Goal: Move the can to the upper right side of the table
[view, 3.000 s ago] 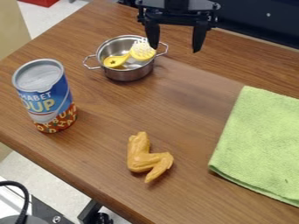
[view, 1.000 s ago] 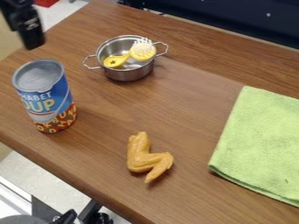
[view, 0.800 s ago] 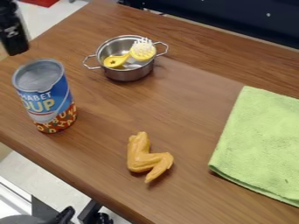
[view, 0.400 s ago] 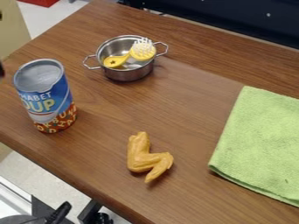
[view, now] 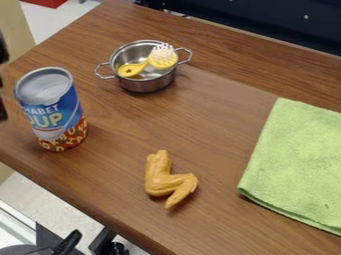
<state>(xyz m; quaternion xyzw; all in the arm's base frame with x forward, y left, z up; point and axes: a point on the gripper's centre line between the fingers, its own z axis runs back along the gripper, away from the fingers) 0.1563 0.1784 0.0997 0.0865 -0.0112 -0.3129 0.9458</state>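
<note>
"Where are we with this?"

"At the approach, I'd say. The can (view: 53,110) stands at the left of the bench (view: 200,112), and its place at the upper right is yet to be reached. The tool (view: 3,50) is at the left edge of the view, near the can, with a gap showing between them."

"Is it open?"

"I cannot tell; too little of it shows."

"And next?"

"It should come in around the can's sides, close firmly, then lift straight up. After that, carry it right, high enough to clear the pot (view: 144,85), and set it down beyond the green towel (view: 293,164)."

"How does the can point?"

"Upright: lid (view: 45,85) on top, long axis standing square to the bench, label towards the camera. Keep that axis vertical; a tall can might tip if nudged high up."
</note>
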